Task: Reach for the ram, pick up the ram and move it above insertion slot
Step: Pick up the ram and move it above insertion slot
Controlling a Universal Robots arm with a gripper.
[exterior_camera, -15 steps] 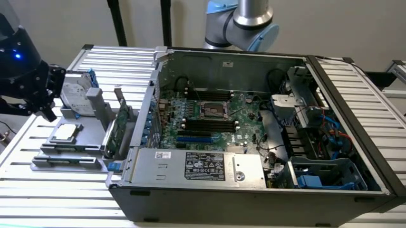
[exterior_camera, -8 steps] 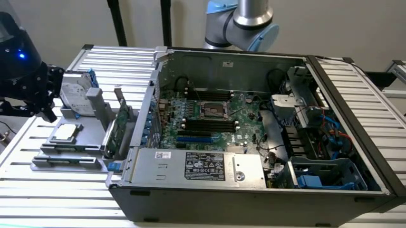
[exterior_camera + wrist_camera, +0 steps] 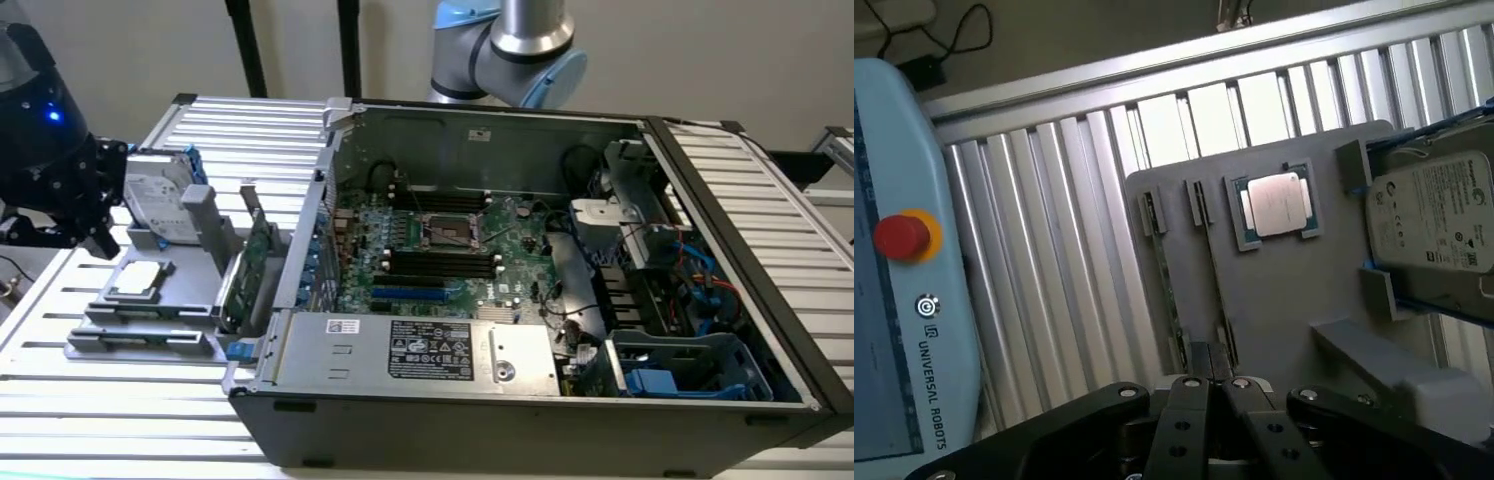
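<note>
The pincer hangs over the gray tray that lies on the slatted metal table. Its two black fingers are pressed together with nothing visible between them. In the wrist view the closed tips sit over the end of the tray's two long narrow holders.

The ram stands on edge in the holder that runs straight out from the fingertips. It appears as a thin dark strip, not gripped. The tips do not touch it. A second holder runs parallel, just beside the first.

Beyond the holders, further out from the pincer, a silver processor chip rests in a square recess. Past that lies a hard drive with blue rails.

In the exterior view a green expansion card stands upright at the tray's far edge from the pincer. Next to it is the open computer case, whose black memory slots are well apart from the pincer. A light-blue teach pendant with a red button lies on the table near the pincer.
</note>
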